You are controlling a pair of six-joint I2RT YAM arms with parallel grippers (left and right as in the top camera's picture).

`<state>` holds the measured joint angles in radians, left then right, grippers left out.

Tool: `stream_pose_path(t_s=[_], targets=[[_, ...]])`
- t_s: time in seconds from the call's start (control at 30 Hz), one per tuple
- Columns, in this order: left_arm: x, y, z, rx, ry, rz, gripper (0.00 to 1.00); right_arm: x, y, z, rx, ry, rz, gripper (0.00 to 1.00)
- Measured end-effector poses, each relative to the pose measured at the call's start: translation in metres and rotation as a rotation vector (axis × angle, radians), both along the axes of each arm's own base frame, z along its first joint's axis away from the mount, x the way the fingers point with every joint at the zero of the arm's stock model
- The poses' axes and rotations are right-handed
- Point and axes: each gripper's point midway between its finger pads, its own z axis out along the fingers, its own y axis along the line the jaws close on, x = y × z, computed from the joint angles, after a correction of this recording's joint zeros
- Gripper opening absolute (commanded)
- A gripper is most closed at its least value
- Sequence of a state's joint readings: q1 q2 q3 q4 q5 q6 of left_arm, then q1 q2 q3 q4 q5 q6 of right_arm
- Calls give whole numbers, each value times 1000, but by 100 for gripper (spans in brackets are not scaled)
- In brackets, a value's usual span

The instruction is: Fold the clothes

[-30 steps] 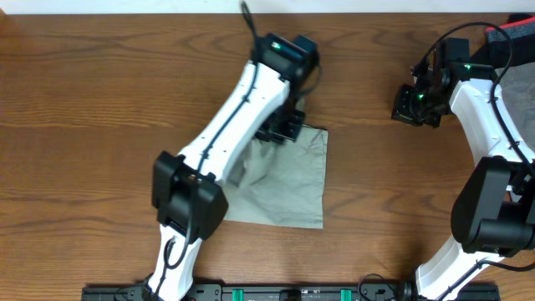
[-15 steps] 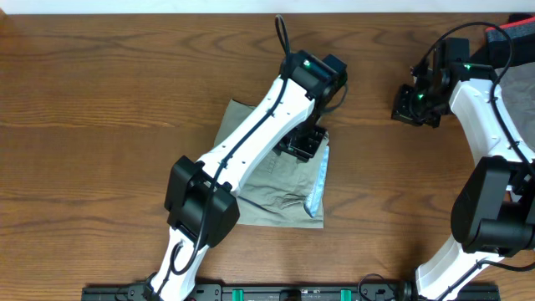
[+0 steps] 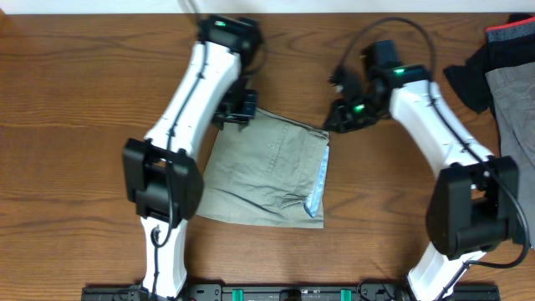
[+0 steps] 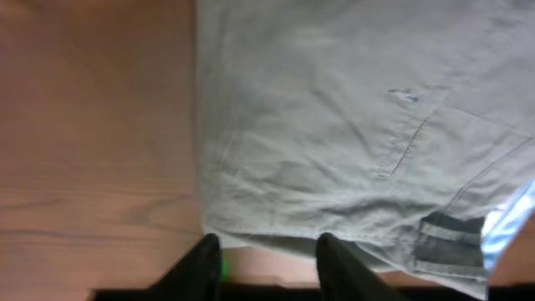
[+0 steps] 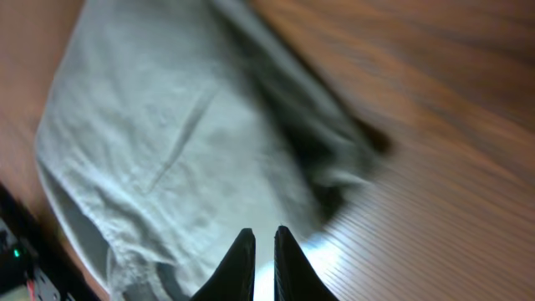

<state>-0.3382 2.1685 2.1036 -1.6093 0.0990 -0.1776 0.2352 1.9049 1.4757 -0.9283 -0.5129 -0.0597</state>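
Lying flat near the middle of the wooden table (image 3: pixel 75 125), the clothes (image 3: pixel 263 171) show a strip of pale blue lining (image 3: pixel 318 180) along their right edge. Past them, the left gripper (image 3: pixel 236 107) hangs at the far left corner of the fabric, its fingers spread with nothing between them in the left wrist view. The right gripper (image 3: pixel 341 117) sits just beyond the far right corner, fingers drawn almost together with only a thin slit and nothing caught that I can make out. Well off to the right lie a grey garment (image 3: pixel 512 92) and a black garment (image 3: pixel 470 82) with red trim. Half a second ago the left arm lay across the shorts and hid much of them; it has since swung left, baring the cloth, while the right arm has come in from the right edge.
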Motion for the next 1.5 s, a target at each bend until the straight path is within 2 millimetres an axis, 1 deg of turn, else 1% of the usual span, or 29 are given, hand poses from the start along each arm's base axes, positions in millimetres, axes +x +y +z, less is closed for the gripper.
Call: stream_pose_path(t_s=[0.03, 0.1, 0.17, 0.23, 0.33, 0.4, 0.43, 0.5, 0.57, 0.7, 0.83, 0.9, 0.93, 1.0, 1.03, 1.1, 1.17, 1.23, 1.3, 1.37, 1.43, 1.5], targets=[[-4, 2, -5, -41, 38, 19, 25, -4, 10, -1, 0, -4, 28, 8], [-18, 0, -16, -125, 130, 39, 24, -9, 23, -5, -5, -4, 68, 8], [-30, -5, -32, -183, 194, 35, 24, -11, 30, -13, -11, 1, 90, 6], [-38, -12, -50, -223, 224, 24, 22, -12, 33, -26, -26, 21, 98, 4], [-48, -19, -82, -267, 242, 8, 22, -12, 27, -58, -76, 88, 68, 3], [-57, -17, -104, -270, 255, 3, 22, -15, 18, -85, -130, 157, 24, 3], [-62, -14, -111, -262, 262, 0, 22, -17, 14, -94, -147, 192, 0, 3], [-70, -7, -123, -231, 275, -6, 22, -17, 8, -96, -159, 243, -71, 2], [-73, -3, -127, -215, 281, -10, 22, -17, 0, -96, -185, 270, -128, 1], [-69, -4, -129, -216, 260, -15, 22, -16, -17, -95, -217, 310, -207, 1], [-64, -9, -130, -238, 238, -15, 22, -12, -33, -88, -201, 301, -192, 2], [-64, -9, -130, -237, 237, -5, 22, -13, -42, -78, -192, 270, -142, 4], [-63, -9, -130, -235, 236, 3, 22, -12, -44, -71, -176, 252, -120, 5], [-60, -10, -130, -233, 226, 12, 23, -13, -44, -50, -136, 202, -71, 5], [-57, -10, -130, -231, 214, 19, 24, -14, -41, -34, -112, 162, -40, 5], [-49, -12, -130, -233, 184, 25, 28, -20, -32, -10, -82, 108, 12, 4], [-40, -14, -130, -236, 152, 38, 29, -32, -16, 13, -53, 66, 93, 4], [-36, -15, -130, -236, 138, 53, 30, -46, 2, 21, -29, 56, 174, 4], [-35, -15, -130, -233, 136, 69, 31, -63, 21, 18, -15, 68, 263, 3], [-35, -15, -130, -230, 138, 79, 31, -83, 36, 9, -20, 103, 338, 3], [-36, -14, -130, -226, 143, 88, 31, -104, 48, -4, -30, 139, 407, 3], [-38, -13, -130, -223, 150, 95, 31, -127, 53, -22, -47, 195, 456, 3]])
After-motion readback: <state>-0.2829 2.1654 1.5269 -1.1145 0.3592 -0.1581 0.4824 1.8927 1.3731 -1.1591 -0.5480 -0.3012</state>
